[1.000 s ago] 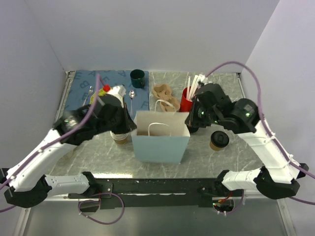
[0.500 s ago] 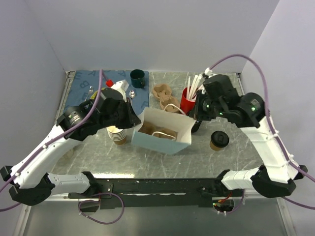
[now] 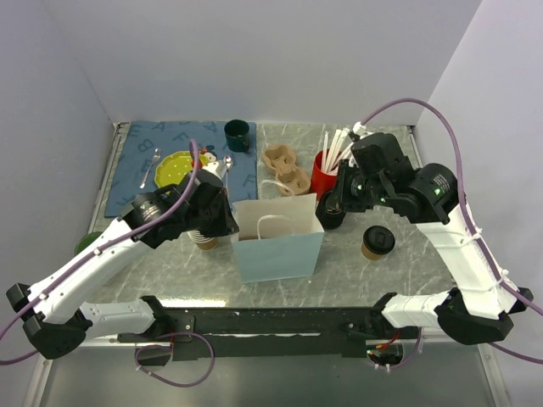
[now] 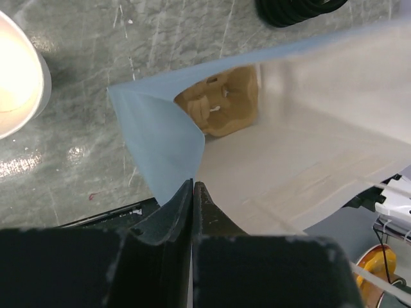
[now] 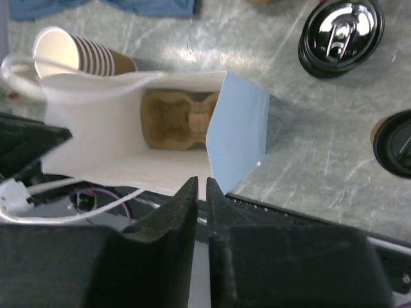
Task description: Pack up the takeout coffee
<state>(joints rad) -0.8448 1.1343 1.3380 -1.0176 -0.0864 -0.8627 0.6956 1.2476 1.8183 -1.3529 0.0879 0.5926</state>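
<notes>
The takeout coffee [image 3: 377, 241], a kraft cup with a black lid, stands on the table right of the light blue paper bag [image 3: 280, 250]; its lid [image 5: 397, 142] shows at the right wrist view's edge. The bag stands upright and open, with a brown cup carrier [image 5: 176, 119] on its floor. My left gripper [image 3: 231, 222] is at the bag's top left corner. Its jaws [image 4: 193, 183] are pressed together on the bag's rim fold [image 4: 160, 141]. My right gripper [image 3: 327, 206] is by the bag's top right corner, its jaws [image 5: 201, 181] parted by a narrow gap with nothing between them.
A stack of lidless paper cups [image 3: 204, 237] stands left of the bag, and a stack of black lids [image 5: 340, 31] to its right. Behind are more cup carriers [image 3: 287, 168], a red cup of straws [image 3: 322, 174], a green mug [image 3: 237, 134] and a blue mat [image 3: 144, 157] with a plate.
Half a second ago the bag was tilted forward between both grippers; now it stands upright on the table. The right jaws have parted slightly off the rim.
</notes>
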